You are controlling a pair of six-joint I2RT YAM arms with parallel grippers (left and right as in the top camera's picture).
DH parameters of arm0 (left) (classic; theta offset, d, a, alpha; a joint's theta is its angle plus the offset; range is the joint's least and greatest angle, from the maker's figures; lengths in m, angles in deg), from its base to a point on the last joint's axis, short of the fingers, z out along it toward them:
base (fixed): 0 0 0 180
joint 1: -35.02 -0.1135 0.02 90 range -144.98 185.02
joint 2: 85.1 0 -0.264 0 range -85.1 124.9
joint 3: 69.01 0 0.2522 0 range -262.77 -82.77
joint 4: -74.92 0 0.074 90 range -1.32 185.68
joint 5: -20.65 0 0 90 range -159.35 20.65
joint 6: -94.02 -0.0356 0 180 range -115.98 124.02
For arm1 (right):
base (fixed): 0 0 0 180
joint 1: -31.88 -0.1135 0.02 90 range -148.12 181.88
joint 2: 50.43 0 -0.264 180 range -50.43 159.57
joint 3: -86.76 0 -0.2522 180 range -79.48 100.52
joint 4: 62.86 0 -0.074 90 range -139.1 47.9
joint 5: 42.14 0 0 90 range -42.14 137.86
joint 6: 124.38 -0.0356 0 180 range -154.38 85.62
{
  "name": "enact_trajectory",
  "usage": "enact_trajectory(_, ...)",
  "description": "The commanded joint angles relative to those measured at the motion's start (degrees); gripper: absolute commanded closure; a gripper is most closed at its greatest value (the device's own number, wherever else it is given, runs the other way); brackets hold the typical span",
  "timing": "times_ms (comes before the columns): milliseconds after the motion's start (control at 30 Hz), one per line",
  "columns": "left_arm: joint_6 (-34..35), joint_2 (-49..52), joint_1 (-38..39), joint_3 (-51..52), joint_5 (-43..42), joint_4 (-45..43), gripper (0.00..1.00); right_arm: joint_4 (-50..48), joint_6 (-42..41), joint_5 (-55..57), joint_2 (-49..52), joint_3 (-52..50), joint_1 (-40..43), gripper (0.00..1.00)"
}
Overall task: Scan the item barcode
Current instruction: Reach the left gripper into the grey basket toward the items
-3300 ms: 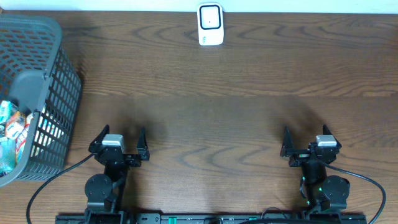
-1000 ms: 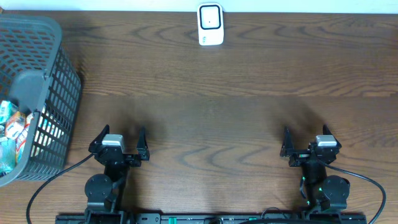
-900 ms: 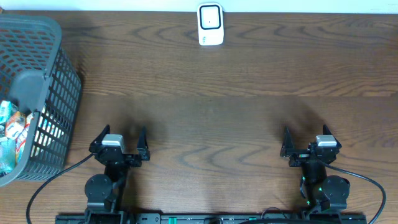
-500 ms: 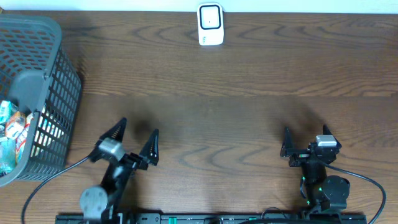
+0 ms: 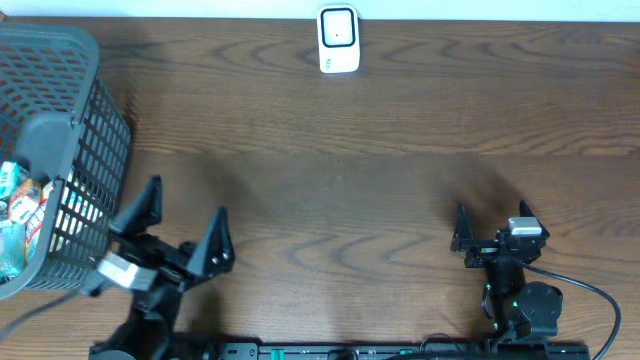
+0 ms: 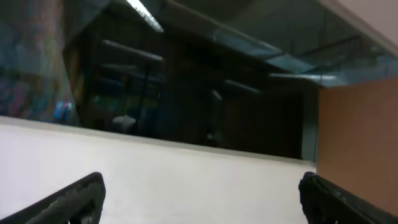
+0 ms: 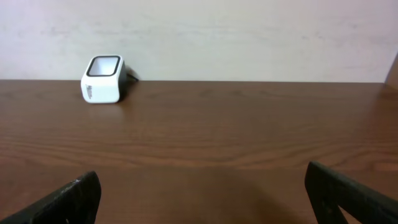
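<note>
The left gripper (image 5: 185, 218) is standing with its jaws spread wide and nothing between them, its body sitting tilted and angled toward its own right. Right beside its left finger (image 5: 143, 205) the grey mesh basket (image 5: 95, 140) is sitting; whether the fingertip is touching the mesh cannot be told from overhead. The packaged items (image 5: 22, 205) are lying inside the basket, further to this gripper's left, none of them gripped, and no barcode is showing clearly. The left wrist camera is looking past the fingertips at a white wall (image 6: 186, 168) with dark glazing above it.

The right gripper (image 5: 491, 226) is also standing fully spread and empty, sitting low over the wooden table (image 5: 400, 180) and pointing straight ahead. The white scanner (image 5: 338, 40) is standing far ahead of it and off to its left, at the table's far edge against the wall. From the left gripper, the scanner is lying far ahead and to the right. The two grippers are sitting well apart.
</note>
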Motion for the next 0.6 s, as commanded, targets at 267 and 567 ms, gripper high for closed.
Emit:
enact_trajectory(267, -17.2, 37.6, -0.8, -52.7, 4.0, 51.2, 0.02, 0.2, 0.4, 0.4, -0.3, -0.1, 0.3, 0.01)
enact_trajectory(567, -23.7, 65.0, -9.0, -97.4, 9.8, 86.2, 0.02, 0.3, 0.4, 0.4, -0.3, -0.1, 0.3, 0.01)
